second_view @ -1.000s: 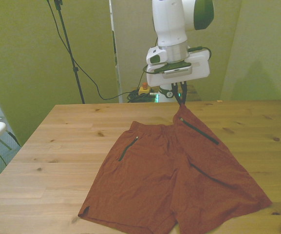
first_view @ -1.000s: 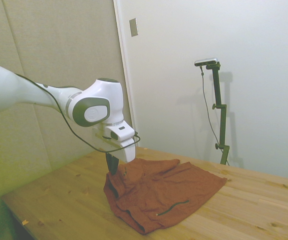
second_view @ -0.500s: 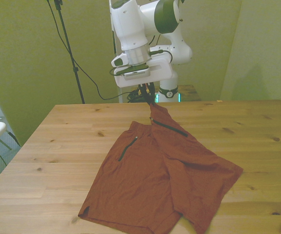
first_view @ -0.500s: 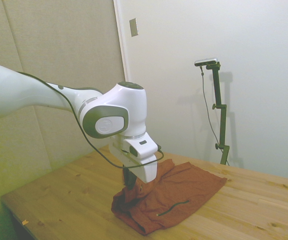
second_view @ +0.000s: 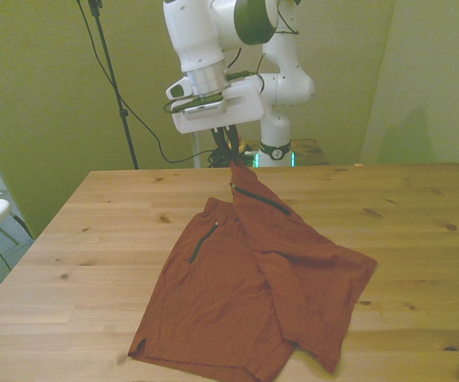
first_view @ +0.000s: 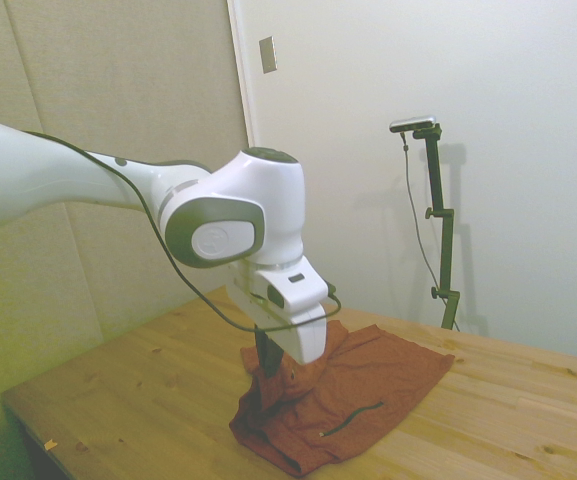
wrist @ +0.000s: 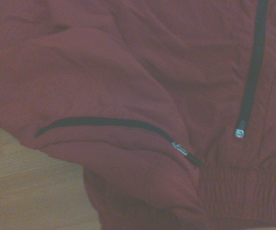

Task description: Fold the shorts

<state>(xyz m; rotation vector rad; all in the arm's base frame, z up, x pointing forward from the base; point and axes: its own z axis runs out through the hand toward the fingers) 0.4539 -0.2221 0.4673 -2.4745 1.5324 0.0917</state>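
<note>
The gripper [second_view: 231, 156] is pinched closed on a waistband corner of the shorts [second_view: 253, 278], holding that corner lifted above the table [second_view: 94, 239] while the rest lies on the wood. The shorts are soft, rust-orange fabric, wrinkled, with dark zipper pockets [wrist: 118, 125] and a gathered elastic waistband [wrist: 243, 187]. One leg is draped over the other. The waistband lies toward the table's far edge and the leg hems point to the near edge.

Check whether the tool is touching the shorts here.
Touching. In the front view the tool pinches a corner of the shorts at the waistband, and the cloth hangs from it in a raised peak.
</note>
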